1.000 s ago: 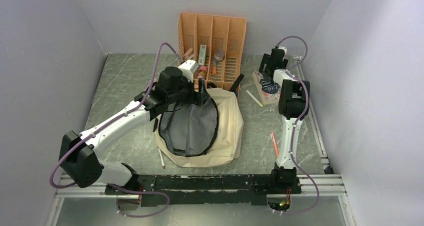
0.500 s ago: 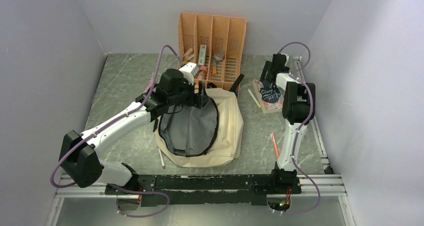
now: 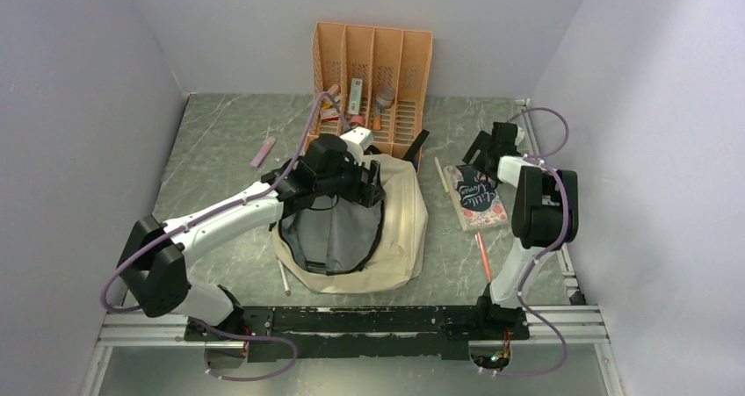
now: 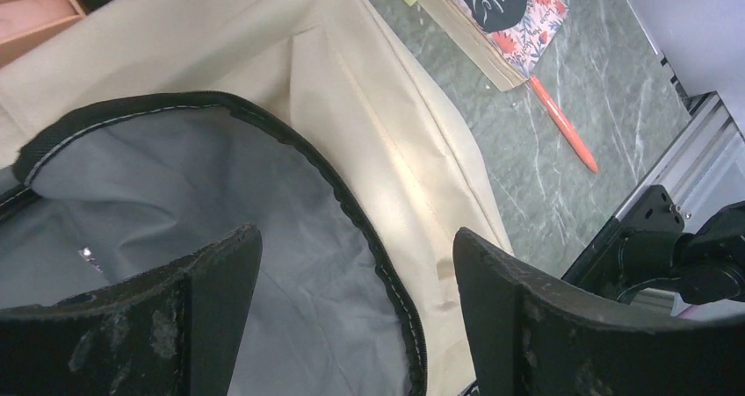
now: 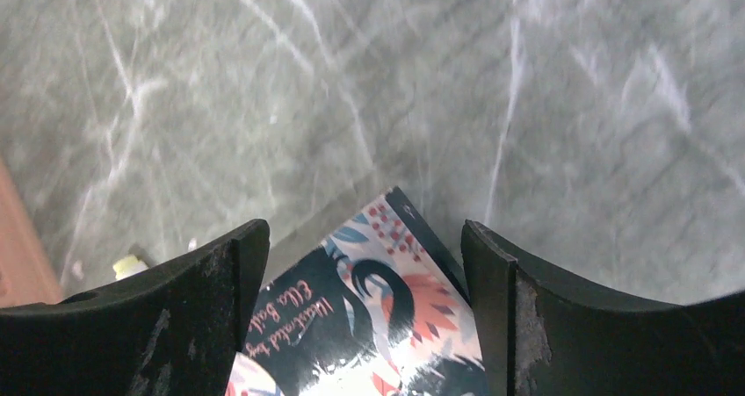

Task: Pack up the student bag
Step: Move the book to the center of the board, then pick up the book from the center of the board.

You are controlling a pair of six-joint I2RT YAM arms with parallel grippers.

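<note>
1. The student bag [image 3: 406,225] lies flat on the table [image 3: 220,141] at mid-width, closer to the near edge than the far edge. Its mouth is open and its grey lining is exposed.
2. The left gripper [image 3: 367,183] hangs over the far rim of the bag's mouth. Its claw is spread wide and grips nothing. In the wrist view the zipper trim [image 4: 329,190] runs beneath the gap.
3. The right gripper [image 3: 483,154] is over the far end of a patterned notebook [image 3: 480,201] near the right edge. Its claw is also wide, with the notebook's corner showing between the fingers. Contact cannot be judged.
4. An orange organiser [image 3: 373,62] stands against the far edge, just beyond the bag. A black strap [image 3: 418,143] lies between the two.
5. A pale stick [image 3: 439,175] occupies the strip between bag and notebook. An orange pen [image 3: 482,255] lies just nearward of the notebook.
6. A pencil [image 3: 284,276] lies just beside the bag's near-left side.
7. A pink item [image 3: 263,151] lies toward the far-left corner, well apart from the bag.
8. Bare marble shows along the left edge, and the left arm crosses above it diagonally. Room between the bag and the near edge is narrow.
</note>
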